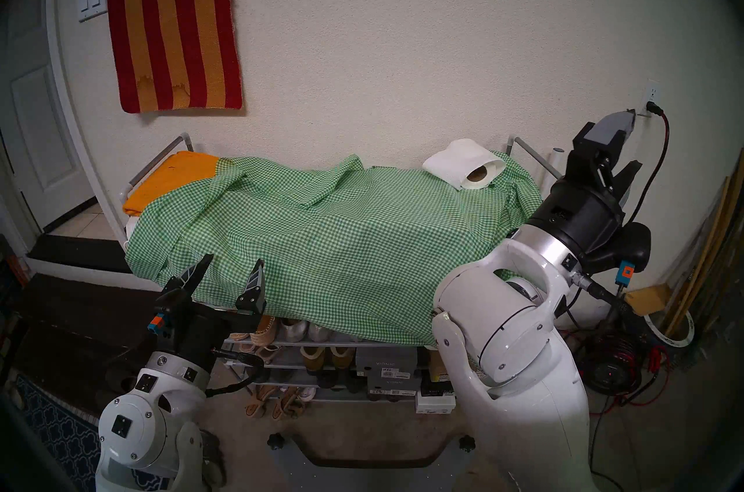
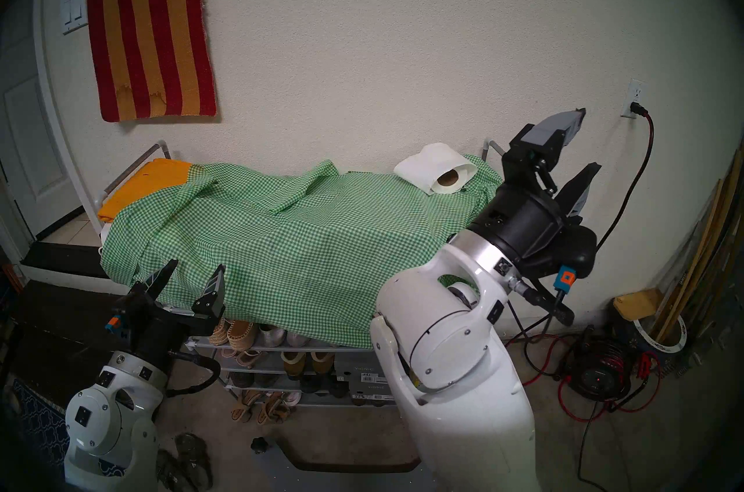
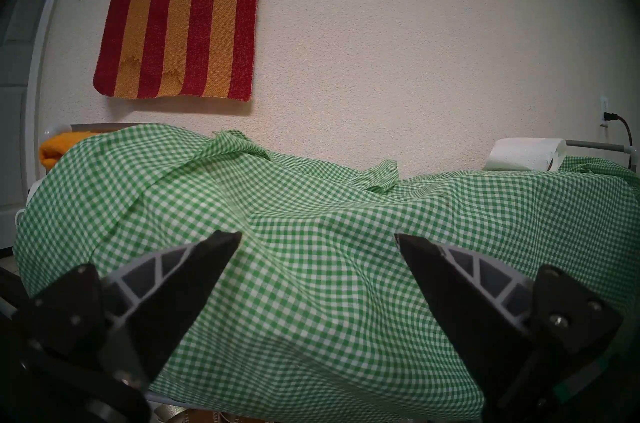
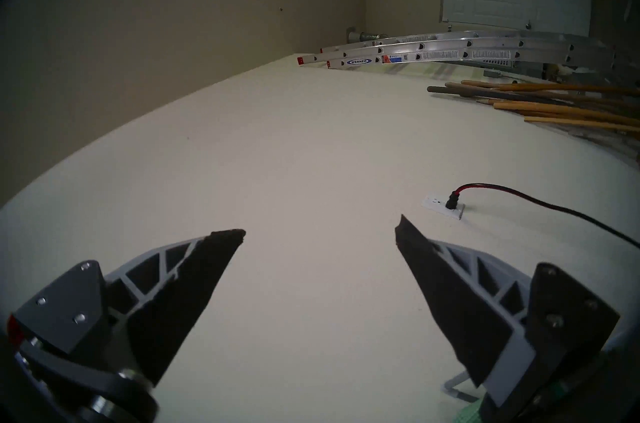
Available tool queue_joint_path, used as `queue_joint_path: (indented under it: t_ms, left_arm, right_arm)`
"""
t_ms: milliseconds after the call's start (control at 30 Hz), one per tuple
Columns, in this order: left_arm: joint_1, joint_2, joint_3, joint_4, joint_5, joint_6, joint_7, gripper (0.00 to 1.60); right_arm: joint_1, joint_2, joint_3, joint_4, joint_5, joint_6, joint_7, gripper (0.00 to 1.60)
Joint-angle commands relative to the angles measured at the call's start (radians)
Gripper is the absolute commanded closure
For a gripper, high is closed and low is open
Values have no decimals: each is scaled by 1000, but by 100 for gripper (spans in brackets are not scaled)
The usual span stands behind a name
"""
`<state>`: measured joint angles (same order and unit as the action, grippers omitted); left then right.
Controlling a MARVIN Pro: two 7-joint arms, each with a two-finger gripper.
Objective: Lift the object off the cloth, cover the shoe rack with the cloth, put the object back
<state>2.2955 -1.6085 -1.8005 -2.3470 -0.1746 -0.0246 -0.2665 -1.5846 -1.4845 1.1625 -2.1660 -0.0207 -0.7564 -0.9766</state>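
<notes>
Judged close to finished. Thin green-and-white gingham cloth (image 1: 322, 237) spread over the top of the wide grey-tube shoe rack with white plastic joints (image 1: 133, 183), hanging down the near side past the upper shelf. White tissue-paper roll with brown cardboard core (image 1: 469, 165) lying on its side on top of the cloth at the far right corner, core facing near, loose sheet trailing out beneath it toward the left. Left to do, at most: tidying. Far-left corner not covered, with a folded orange-yellow cloth (image 1: 169, 177) showing there; lower shelves with shoes and boxes (image 1: 322, 358) open to view on the near side.

Left gripper (image 1: 231, 271) released, fingers spread wide, grasping nothing, hovering just near the cloth's front drape at the left. Right gripper (image 1: 626, 149) likewise spread and empty, raised beside the rack's right end rail, pointing at the bare textured wall close to a white outlet with a red-and-black cord (image 4: 446, 204).

Cloth soft and light, rumpled into ridges along the far edge, smooth where it hangs. Roll plush, slightly squashed, likely to roll if nudged. Rack tubes rigid and smooth. Red-and-gold striped woven rug (image 1: 173, 12) hung flat on the wall above.
</notes>
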Motion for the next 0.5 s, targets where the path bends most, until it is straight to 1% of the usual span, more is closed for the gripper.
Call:
queue_joint_path:
  t_ms: [0, 133, 167, 267, 333, 433, 467]
  left_arm:
    - [-1, 2, 2, -1, 0, 1, -2, 0]
    - [-1, 2, 2, -1, 0, 1, -2, 0]
    - [-1, 2, 2, -1, 0, 1, -2, 0]
    - [-1, 1, 2, -1, 0, 1, -2, 0]
    - [-1, 1, 2, -1, 0, 0, -1, 0]
    - [-1, 1, 2, -1, 1, 0, -1, 0]
    - [-1, 1, 2, -1, 1, 0, -1, 0]
  right_arm:
    - [55, 33, 25, 83, -82, 129, 58, 0]
    - [86, 40, 40, 100, -111, 184, 87, 0]
    - [93, 39, 42, 98, -114, 216, 96, 0]
    - [100, 53, 52, 104, -128, 276, 127, 0]
    - [102, 64, 58, 108, -134, 297, 146, 0]
    - [112, 68, 63, 96, -135, 370, 175, 0]
    - [114, 68, 62, 92, -132, 373, 186, 0]
